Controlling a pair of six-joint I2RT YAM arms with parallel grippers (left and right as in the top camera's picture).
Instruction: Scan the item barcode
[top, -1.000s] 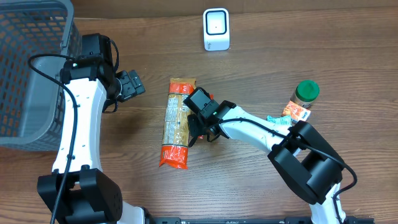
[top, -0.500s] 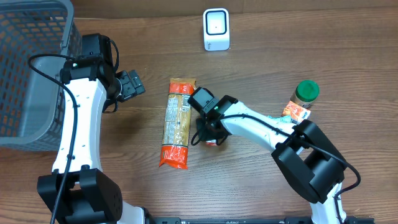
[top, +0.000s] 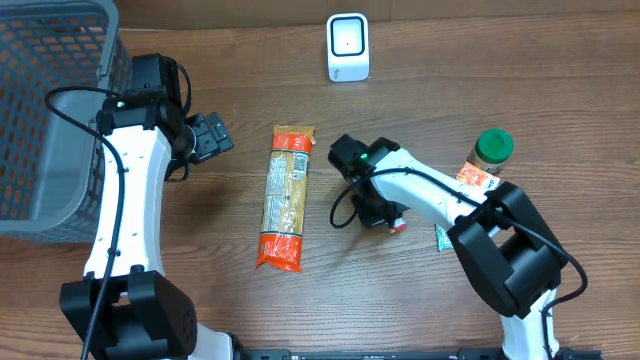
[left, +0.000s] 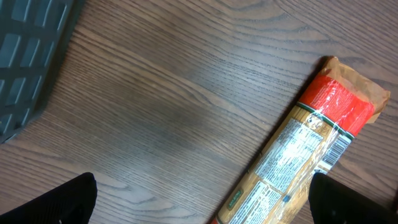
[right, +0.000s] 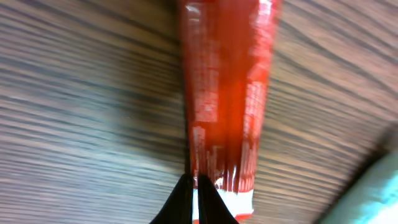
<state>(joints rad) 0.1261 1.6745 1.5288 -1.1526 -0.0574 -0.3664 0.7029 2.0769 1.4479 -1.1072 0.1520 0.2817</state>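
My right gripper (top: 383, 214) is at mid-table, right of a long pasta bag (top: 283, 197). In the right wrist view the gripper (right: 193, 182) is shut, pinching the left edge of a thin red packet (right: 227, 93) with a white end; the picture is motion-blurred. From overhead only a bit of the red packet (top: 399, 226) shows beside the fingers. The white barcode scanner (top: 347, 47) stands at the back centre. My left gripper (top: 214, 135) is open, left of the pasta bag (left: 305, 149), with nothing between its fingers (left: 67, 200).
A grey basket (top: 45, 110) fills the far left. A green-lidded jar (top: 492, 148), an orange packet (top: 476, 178) and a teal packet (top: 442, 236) lie on the right, near my right arm.
My right gripper has moved right, away from the pasta bag, taking the red packet along. The left arm has not moved.
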